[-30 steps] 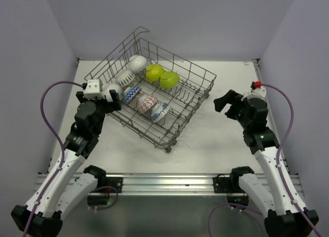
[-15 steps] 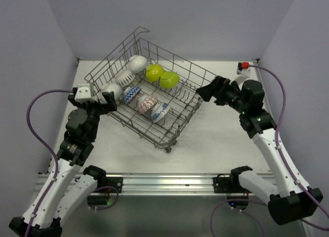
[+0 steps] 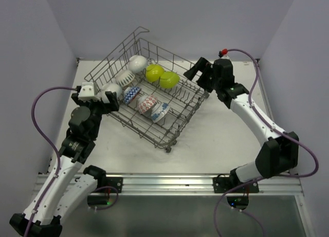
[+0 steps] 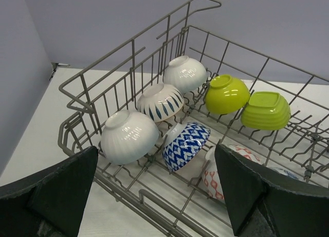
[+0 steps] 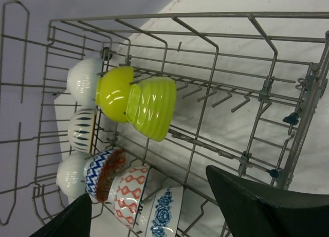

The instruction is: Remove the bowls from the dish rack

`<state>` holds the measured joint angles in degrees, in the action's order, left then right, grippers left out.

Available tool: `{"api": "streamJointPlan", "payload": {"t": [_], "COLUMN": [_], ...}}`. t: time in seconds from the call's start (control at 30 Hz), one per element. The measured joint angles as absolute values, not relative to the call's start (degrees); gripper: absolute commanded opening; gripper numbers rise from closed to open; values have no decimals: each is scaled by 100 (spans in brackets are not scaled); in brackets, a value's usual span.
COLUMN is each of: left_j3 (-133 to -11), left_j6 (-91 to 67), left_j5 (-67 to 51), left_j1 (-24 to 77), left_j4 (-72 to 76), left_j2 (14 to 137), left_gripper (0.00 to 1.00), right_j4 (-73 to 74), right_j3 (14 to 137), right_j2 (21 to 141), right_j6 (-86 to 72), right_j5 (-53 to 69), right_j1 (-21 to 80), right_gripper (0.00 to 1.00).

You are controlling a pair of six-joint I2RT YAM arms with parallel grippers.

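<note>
White table (image 3: 226, 139) between lilac walls (image 3: 31, 41) lies bare to the right of and in front of the rack (image 3: 177, 128), which sits skewed toward the far-left corner. Eight bowls (image 3: 160, 111) stand inside: two lime, two white, one dark-striped, two blue-patterned, one red-patterned. At its near-left wall the left gripper (image 3: 96, 99) has its jaws spread; at the far-right rim the right gripper (image 3: 197, 72) is likewise spread.

Two dark fingers (image 4: 56, 196) stand wide apart just short of the dish rack (image 4: 77, 85) on the white table (image 4: 31, 129). Tipped on its tines: a ribbed white bowl (image 4: 128, 137) nearest, a blue-patterned bowl (image 4: 186, 144) just beside it, two lime bowls (image 4: 226, 93) nearer the table's far edge
</note>
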<state>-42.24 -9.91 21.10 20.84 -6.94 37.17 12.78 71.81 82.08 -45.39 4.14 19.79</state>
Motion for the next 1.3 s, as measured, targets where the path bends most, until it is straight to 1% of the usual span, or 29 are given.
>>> {"api": "streamJointPlan", "payload": {"t": [0.2,0.23,0.3,0.37,0.4,0.47,0.57,0.97,1.3], "left_j3": [-4224,-4224,-4224,-4224,-4224,-4224,-4224,-4224,-4224], "left_j6": [-993,-996,-1015,-1044,-1046,-1046,-1083,-1098,-1098], "left_j5": [2038,2040,2047,2075,2082,2082,2084,2075,2003], "left_j1": [2119,2121,2123,2137,2145,2156,2171,2261,2307], "left_j4": [-694,-694,-698,-698,-698,-698,-698,-703,-738], "left_j2": [3712,3706,3686,3649,3629,3601,3590,3618,3732], "left_gripper": [100,98,89,88,89,95,97,99,99], "right_j4": [1323,1315,1365,1479,1546,1658,1798,1938,1916], "right_j3": [8313,8466,8823,9094,9174,9244,9277,9727,9780], "right_j2": [9435,9583,9966,10300,10433,10624,10816,11424,11738], "right_j6": [-4766,-4781,-4803,-4812,-4812,-4825,-4882,-5151,-5395], "right_j5": [78,62,5,-91,-150,-270,-379,-661,-696], "right_j1": [2202,2239,2340,2440,2488,2576,2668,2689,2689], "right_gripper": [98,98,98,98,98,98,98,99,98]}}
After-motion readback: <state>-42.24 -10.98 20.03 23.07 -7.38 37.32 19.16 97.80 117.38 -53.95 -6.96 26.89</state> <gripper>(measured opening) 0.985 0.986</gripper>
